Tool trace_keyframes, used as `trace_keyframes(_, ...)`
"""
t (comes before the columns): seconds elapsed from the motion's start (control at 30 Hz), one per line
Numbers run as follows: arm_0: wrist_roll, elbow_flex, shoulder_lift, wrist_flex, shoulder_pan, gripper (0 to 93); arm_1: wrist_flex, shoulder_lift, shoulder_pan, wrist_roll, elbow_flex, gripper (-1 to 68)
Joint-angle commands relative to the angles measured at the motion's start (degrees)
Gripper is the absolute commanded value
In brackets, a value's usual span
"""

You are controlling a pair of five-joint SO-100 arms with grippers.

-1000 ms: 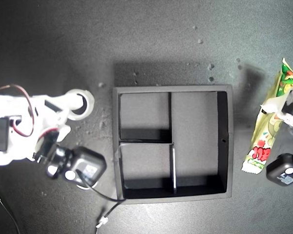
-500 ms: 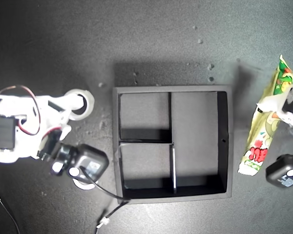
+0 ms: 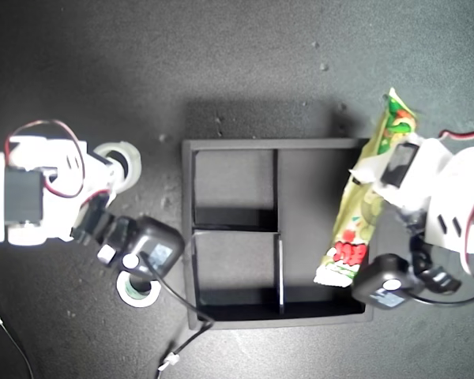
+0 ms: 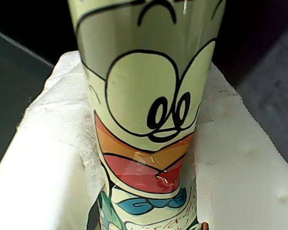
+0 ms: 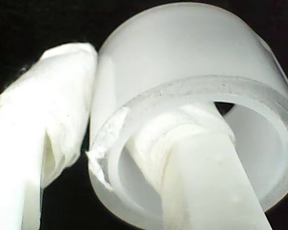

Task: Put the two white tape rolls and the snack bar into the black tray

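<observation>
My first gripper (image 3: pixel 377 170) is shut on the snack bar (image 3: pixel 352 237), whose red end hangs over the long compartment at the exterior view's right side of the black tray (image 3: pixel 188 237). In the first wrist view the snack bar (image 4: pixel 144 120) is squeezed between white padded fingers (image 4: pixel 48 167). At the exterior view's left, my second gripper (image 3: pixel 110 164) is shut on a white tape roll (image 3: pixel 131 156). The second wrist view shows one finger (image 5: pixel 201 167) inside that tape roll (image 5: pixel 182 52) and the other outside its wall. Another tape roll (image 3: pixel 140 290), with a greenish rim, lies partly under that arm's camera.
The tray's three compartments hold nothing. A black cable (image 3: pixel 178 296) runs from the second arm's camera toward the tray's near corner at the exterior view's left. Small crumbs (image 3: pixel 324 67) dot the dark table behind the tray.
My first gripper has carried the snack bar toward the exterior view's left, from beside the tray to over its wall. The second arm shifted slightly with its roll, uncovering the greenish-rimmed roll.
</observation>
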Motion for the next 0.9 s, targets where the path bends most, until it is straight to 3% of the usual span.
trace_keyframes(0.0,2.0,-10.5,4.8,6.4,-0.1,0.2,2.2,-3.0,-1.6,-28.7,-8.1,-0.3)
trace_keyframes(0.1,3.6,-17.7,4.8,10.5,0.3,0.2,2.5,-3.7,-0.8,-23.5,-8.2,-0.4)
trace_keyframes(0.27,5.4,-26.6,0.9,15.1,0.6,0.3,5.7,-3.5,3.4,9.3,-8.8,-0.5)
trace_keyframes(0.43,7.2,-32.9,-5.4,16.7,0.7,0.5,8.5,-3.7,3.5,26.0,-9.9,-0.5)
trace_keyframes(0.6,8.8,-43.2,-14.9,20.7,1.6,0.9,10.5,-3.7,3.1,7.0,-10.7,-0.5)
trace_keyframes(0.87,9.7,-58.5,-28.5,23.7,2.5,1.6,5.4,-3.7,1.8,-21.0,-14.5,-0.5)
